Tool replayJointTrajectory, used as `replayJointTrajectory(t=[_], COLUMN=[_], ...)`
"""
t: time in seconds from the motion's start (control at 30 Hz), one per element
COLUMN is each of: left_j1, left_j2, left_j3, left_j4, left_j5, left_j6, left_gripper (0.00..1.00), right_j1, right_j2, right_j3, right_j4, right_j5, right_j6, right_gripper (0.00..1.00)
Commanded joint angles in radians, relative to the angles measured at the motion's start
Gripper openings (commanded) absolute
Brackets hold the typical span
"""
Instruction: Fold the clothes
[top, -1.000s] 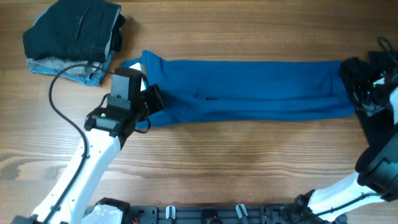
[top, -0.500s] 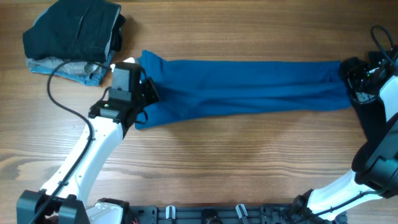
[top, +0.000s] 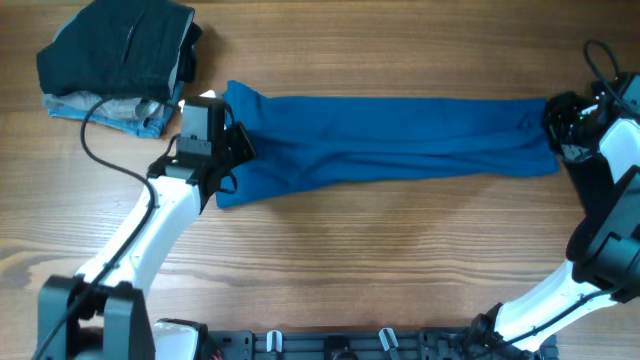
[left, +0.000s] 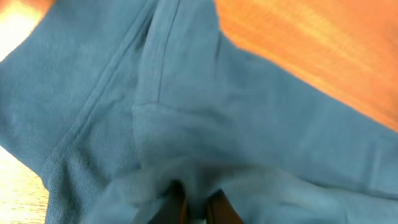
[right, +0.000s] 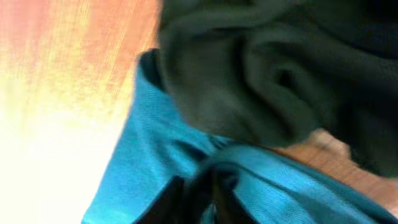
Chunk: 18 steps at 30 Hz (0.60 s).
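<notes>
Blue trousers lie stretched long across the table (top: 350, 260). The left gripper (left: 198, 208) pinches one end, and the right gripper (right: 202, 193) clamps the other.

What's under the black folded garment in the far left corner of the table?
A pale grey-blue garment shows as a strip along the near edge of the black garment. Anything else in the stack is covered.
</notes>
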Motion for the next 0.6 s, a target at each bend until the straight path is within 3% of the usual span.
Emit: replayJointTrajectory(t=[0.0, 0.07, 0.57], left_j1=[0.01, 0.011, 0.041], left_j2=[0.026, 0.024, 0.025], left_j3=[0.003, 0.003, 0.003], left_j4=[0.002, 0.007, 0.048], left_j5=[-0.003, -0.006, 0.005], left_j6=[0.026, 0.045, 0.053], left_gripper=[0.08, 0.08, 0.06], right_j1=[0.003, 0.003, 0.001], right_j2=[0.012, 0.012, 0.013], right_j3=[0.003, 0.003, 0.003], right_j4=[0.065, 0.105, 0.089], right_j5=[-0.123, -0.147, -0.078], right_j6=[-0.016, -0.002, 0.104], right_gripper=[0.08, 0.04, 0.04])
